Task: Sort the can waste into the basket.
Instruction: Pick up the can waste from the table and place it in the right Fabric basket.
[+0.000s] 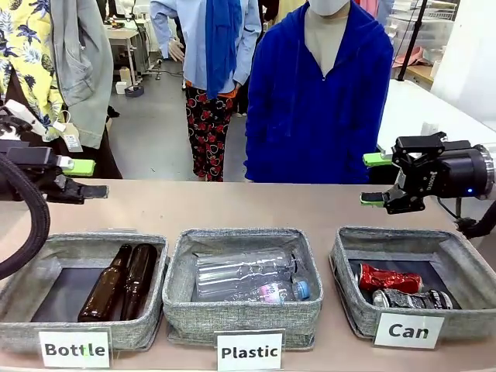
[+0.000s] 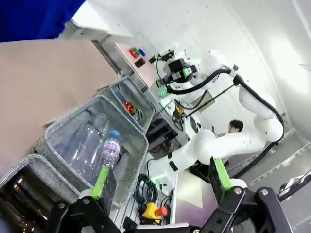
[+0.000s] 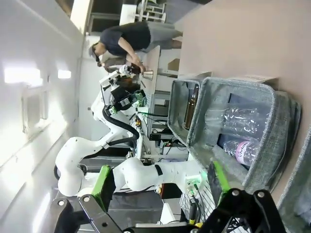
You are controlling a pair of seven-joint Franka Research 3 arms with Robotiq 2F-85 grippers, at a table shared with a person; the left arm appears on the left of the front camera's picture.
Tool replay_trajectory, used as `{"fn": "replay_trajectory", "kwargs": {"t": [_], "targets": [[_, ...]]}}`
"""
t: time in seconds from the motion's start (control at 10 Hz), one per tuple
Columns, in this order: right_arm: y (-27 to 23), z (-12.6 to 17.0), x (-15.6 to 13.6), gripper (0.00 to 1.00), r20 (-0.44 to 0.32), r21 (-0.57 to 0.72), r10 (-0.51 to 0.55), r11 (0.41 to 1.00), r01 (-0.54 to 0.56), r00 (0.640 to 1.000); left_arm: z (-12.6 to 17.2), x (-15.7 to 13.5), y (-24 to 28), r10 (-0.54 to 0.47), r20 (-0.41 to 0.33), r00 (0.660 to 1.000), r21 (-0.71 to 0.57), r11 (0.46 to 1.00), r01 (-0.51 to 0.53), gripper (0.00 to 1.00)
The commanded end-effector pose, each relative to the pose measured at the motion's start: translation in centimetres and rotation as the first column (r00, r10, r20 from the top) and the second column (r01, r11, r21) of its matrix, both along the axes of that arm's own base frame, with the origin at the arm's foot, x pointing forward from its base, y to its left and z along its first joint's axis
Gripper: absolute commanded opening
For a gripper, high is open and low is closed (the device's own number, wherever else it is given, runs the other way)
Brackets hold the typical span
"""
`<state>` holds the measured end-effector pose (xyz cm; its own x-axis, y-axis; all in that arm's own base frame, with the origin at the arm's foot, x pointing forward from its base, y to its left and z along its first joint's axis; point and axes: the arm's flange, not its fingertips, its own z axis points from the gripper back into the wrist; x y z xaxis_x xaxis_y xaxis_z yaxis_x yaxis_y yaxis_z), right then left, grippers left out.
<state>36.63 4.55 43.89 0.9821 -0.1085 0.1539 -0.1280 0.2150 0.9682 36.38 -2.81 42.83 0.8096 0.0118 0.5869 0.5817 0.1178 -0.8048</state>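
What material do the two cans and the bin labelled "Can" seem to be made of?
Red can: thin metal, glossy, judging by its crumpled, shiny surface and silver end. Black-and-silver can: probably the same thin metal, dented, with printed marks. Basket: grey woven fabric, matte, with soft, slightly sagging walls; its white label looks like card or paper.

Black-and-silver can: lower part hidden behind basket front wall and "Can" label; print possibly green-yellow, too small to read. Basket's 3 o'clock corner cut by frame edge.
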Motion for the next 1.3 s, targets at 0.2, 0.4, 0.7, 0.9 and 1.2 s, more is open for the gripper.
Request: {"fn": "replay_trajectory", "kwargs": {"t": [0.2, 0.4, 0.7, 0.9, 1.2], "targets": [[-0.16, 0.18, -0.08, 1.0, 0.002, 0.014, 0.001, 1.0, -0.001, 1.0, 0.28, 0.29, 0.56, -0.02, -0.013, 1.0, 0.007, 1.0, 0.02, 1.0], [-0.16, 0.18, -0.08, 1.0, 0.002, 0.014, 0.001, 1.0, -0.001, 1.0, 0.28, 0.29, 0.56, -0.02, -0.013, 1.0, 0.007, 1.0, 0.02, 1.0], [-0.16, 0.18, -0.08, 1.0, 0.002, 0.014, 0.001, 1.0, -0.001, 1.0, 0.28, 0.29, 0.56, -0.02, -0.013, 1.0, 0.007, 1.0, 0.02, 1.0], [-0.16, 0.18, -0.08, 1.0, 0.002, 0.014, 0.001, 1.0, -0.001, 1.0, 0.28, 0.29, 0.56, -0.02, -0.013, 1.0, 0.007, 1.0, 0.02, 1.0], [-0.16, 0.18, -0.08, 1.0, 0.002, 0.014, 0.001, 1.0, -0.001, 1.0, 0.28, 0.29, 0.56, -0.02, -0.013, 1.0, 0.007, 1.0, 0.02, 1.0]]}}
